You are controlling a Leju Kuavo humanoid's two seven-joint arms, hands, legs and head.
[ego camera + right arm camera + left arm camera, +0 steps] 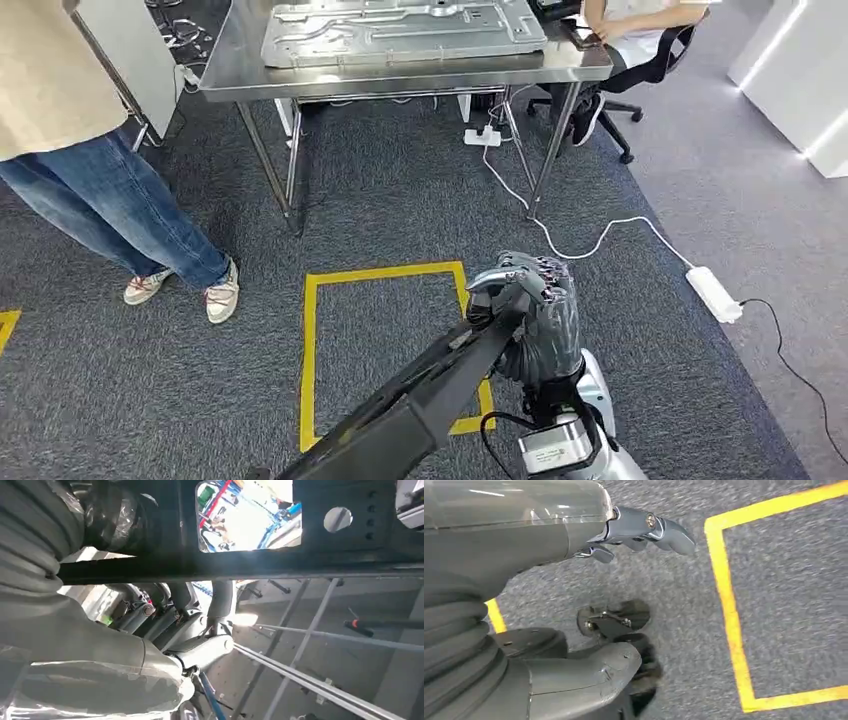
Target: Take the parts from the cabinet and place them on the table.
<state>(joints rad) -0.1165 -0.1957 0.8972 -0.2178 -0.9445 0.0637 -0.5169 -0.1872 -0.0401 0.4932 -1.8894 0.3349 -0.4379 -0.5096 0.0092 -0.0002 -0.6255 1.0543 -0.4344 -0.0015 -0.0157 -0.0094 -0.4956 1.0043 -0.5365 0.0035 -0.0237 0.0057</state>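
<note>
Floor: dark grey carpet [400,200] w/ a yellow tape rectangle [312,350]. Steel desk [560,62] at the back, on thin metal legs. White power strip [715,294] w/ cable on the carpet at right. Black office chair [640,75] behind the desk. White panels [800,60] far right.

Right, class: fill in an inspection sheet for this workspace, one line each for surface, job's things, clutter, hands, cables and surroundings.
Surface: steel table ahead, on grey carpet.
Job's things: a long black part gripped by the right hand; a silver stamped panel already lies on the table.
Clutter: nothing seen on the floor path; small dark items at the table's far right corner, too small to identify.
Hands: right hand holds the black part; left hand hangs over the carpet, holding nothing.
Cables: white cable running to a power strip on the carpet.
Surroundings: yellow floor square; standing person; seated person on office chair.
</note>
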